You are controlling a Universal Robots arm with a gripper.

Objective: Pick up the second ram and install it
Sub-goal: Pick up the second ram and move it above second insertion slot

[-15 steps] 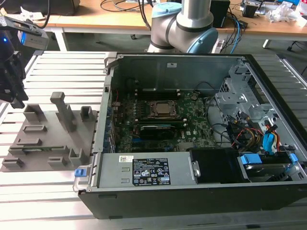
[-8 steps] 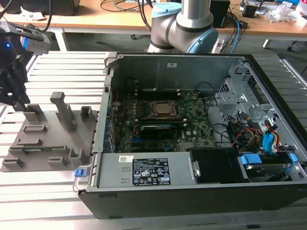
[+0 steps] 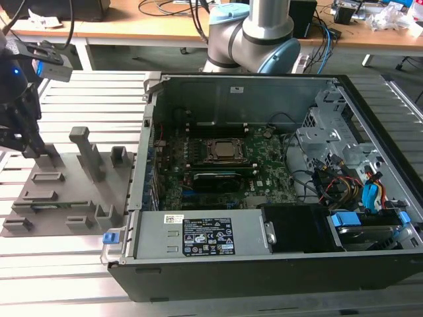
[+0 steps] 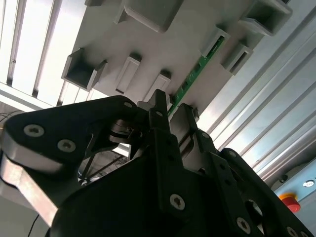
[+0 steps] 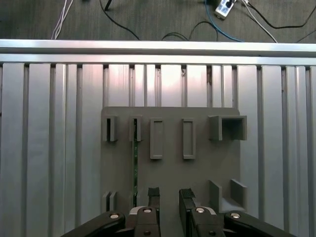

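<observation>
Both jaws of our gripper (image 5: 169, 197) stand spread, empty, at the exterior view's nine o'clock; we should straddle the ram (image 5: 135, 168) squarely.

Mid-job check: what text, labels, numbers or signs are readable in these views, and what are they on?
No text here can be read.
White labels on the power supply in the exterior view: printed, too small to read.
Ram stick in the gray holder: no readable marking in either wrist view.

You won't find any text here that can be read. The white label (image 3: 208, 239) on the power supply cover (image 3: 151, 232) carries print, seemingly too small to make out.
</observation>
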